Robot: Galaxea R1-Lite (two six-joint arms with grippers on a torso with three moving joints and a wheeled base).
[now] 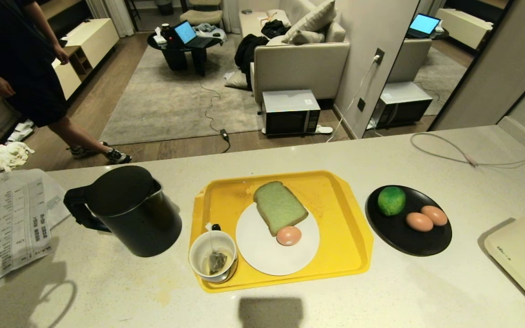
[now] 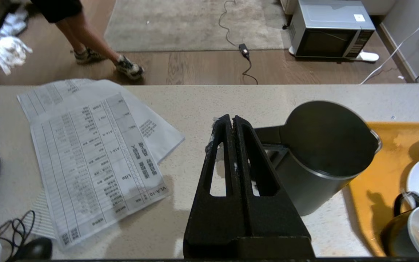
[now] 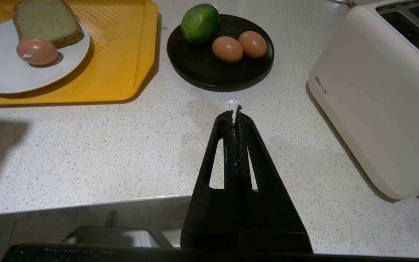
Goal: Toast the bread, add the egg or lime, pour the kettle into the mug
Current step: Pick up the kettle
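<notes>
On the counter (image 1: 381,291), the black kettle (image 1: 130,209) stands just left of the yellow tray (image 1: 349,237) holding the mug (image 1: 212,258), while the left gripper (image 2: 230,122), fingers pressed together, is high above the counter, well clear of the kettle's handle (image 1: 76,207).

On the speckled stone counter (image 1: 381,291), the yellow plastic tray (image 1: 335,191) sits centre, carrying the round white plate (image 1: 262,255) with the green bread slice (image 1: 280,206) and, touching it at 5 o'clock, a brown egg (image 1: 288,235). The white mug (image 1: 212,258) sits at the plate's 9 o'clock. The black jug kettle (image 1: 130,209) stands at the tray's 9 o'clock, and the black plate (image 1: 408,241) with the green lime (image 1: 391,200) and two brown eggs (image 1: 426,218) lies at 3 o'clock.
</notes>
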